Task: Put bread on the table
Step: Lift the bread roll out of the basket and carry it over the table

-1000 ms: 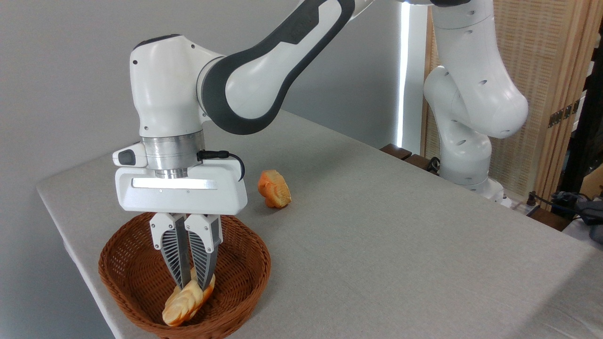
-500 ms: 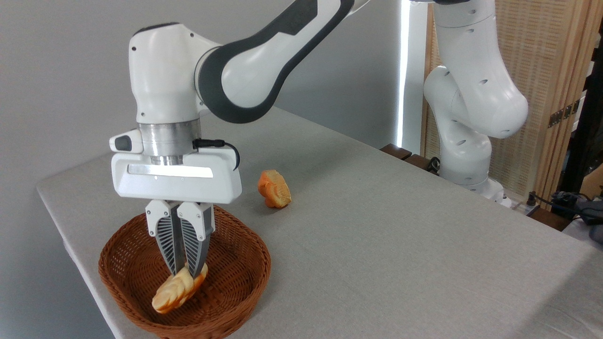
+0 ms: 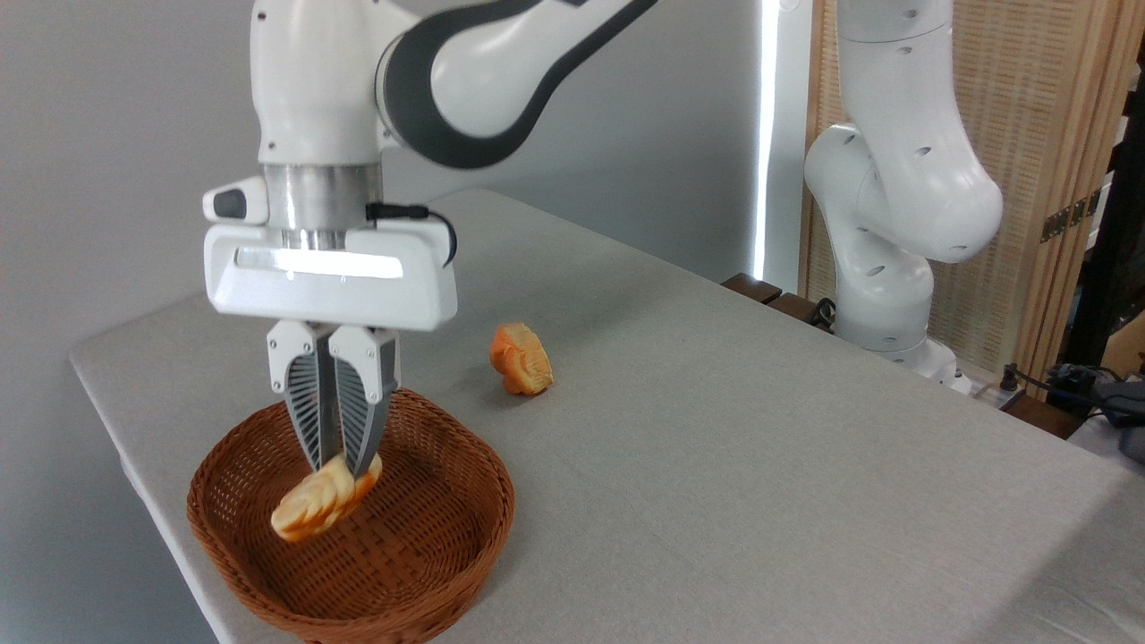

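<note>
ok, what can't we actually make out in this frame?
One fixed camera view only:
- Pale golden braided bread loaf: its upper end is covered by the grey ribbed fingers.
- Brown woven wicker basket: bottom edge of frame cuts its near rim.
- Small orange bread piece on the grey cloth table: its far side faces away.

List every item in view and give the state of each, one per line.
tool: shut on the bread, above the basket.
bread: gripped at one end, tilted, lifted off the basket floor.
basket: upright on the table, nothing else inside.
orange bread piece: lying loose on the table, beyond the basket.
table: covered in grey cloth.
</note>
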Available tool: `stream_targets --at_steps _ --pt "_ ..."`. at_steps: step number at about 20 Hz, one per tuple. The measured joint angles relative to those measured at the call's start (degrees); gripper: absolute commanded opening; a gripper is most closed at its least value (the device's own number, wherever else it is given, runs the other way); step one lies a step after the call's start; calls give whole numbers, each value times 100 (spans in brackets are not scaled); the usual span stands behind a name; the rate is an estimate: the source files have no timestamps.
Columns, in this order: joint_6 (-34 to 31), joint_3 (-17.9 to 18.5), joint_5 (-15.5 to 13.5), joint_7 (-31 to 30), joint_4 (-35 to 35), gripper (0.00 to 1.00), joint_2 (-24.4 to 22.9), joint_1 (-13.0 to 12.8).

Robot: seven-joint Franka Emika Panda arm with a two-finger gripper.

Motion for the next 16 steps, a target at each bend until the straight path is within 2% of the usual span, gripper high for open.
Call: stream_targets --at_steps 6,11,16 --pt "-633 -165 -60 191 -1 22 -423 0" --pt "-1444 -202 -312 1235 -2 23 -729 -1" --pt "-1845 -230 -525 1958 -49 23 -902 0"
